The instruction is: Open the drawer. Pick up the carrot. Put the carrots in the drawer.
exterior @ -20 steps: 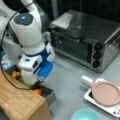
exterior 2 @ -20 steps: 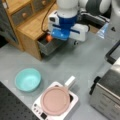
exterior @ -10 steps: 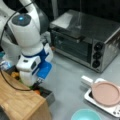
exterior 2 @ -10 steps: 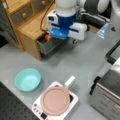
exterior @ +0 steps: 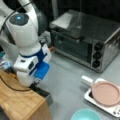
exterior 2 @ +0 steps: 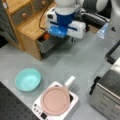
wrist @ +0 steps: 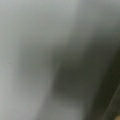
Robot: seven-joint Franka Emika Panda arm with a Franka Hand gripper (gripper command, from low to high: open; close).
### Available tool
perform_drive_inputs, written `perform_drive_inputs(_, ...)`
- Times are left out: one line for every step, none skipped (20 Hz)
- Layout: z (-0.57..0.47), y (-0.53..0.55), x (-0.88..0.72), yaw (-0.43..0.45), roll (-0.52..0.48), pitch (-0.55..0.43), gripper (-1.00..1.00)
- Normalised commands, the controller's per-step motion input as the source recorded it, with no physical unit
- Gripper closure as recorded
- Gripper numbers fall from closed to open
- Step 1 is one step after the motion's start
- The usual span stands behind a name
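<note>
Right, my hand [exterior 2: 65, 35] sits low over the open drawer [exterior 2: 47, 43] at upper-middle of a front view; fingers hidden behind the wrist body, so I can't tell if they're apart or together. Carrot [exterior 2: 46, 36] lies in the drawer, just left of my hand, under the cabinet [exterior 2: 32, 28] top. Long axis unclear. Wrist view shows only grey blur.

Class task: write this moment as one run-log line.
drawer: open | carrot: orange piece at drawer | gripper: low over drawer, fingers hidden | wrist view: grey blur
</note>
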Motion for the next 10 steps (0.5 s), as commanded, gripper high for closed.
perform_drive_inputs(0.05, -0.2, -0.11, 0.155, -0.061, 0.052, -1.0)
perform_drive_inputs(0.05, -0.18, -0.11, 0.156, -0.061, 0.051, -1.0)
perform_drive_inputs(0.04, -0.16, -0.1, 0.156, -0.061, 0.051, -1.0)
perform_drive_inputs(0.03, -0.15, -0.1, 0.16, -0.06, 0.049, -1.0)
perform_drive_inputs(0.02, -0.15, -0.09, 0.162, -0.06, 0.047, -1.0)
perform_drive_inputs(0.01, -0.14, -0.09, 0.163, -0.06, 0.046, -1.0)
perform_drive_inputs(0.01, -0.14, -0.08, 0.164, -0.061, 0.042, -1.0)
perform_drive_inputs(0.0, -0.14, -0.08, 0.168, -0.062, 0.038, -1.0)
perform_drive_inputs(0.0, -0.14, -0.08, 0.168, -0.062, 0.037, -1.0)
perform_drive_inputs(0.0, -0.14, -0.08, 0.166, -0.062, 0.037, -1.0)
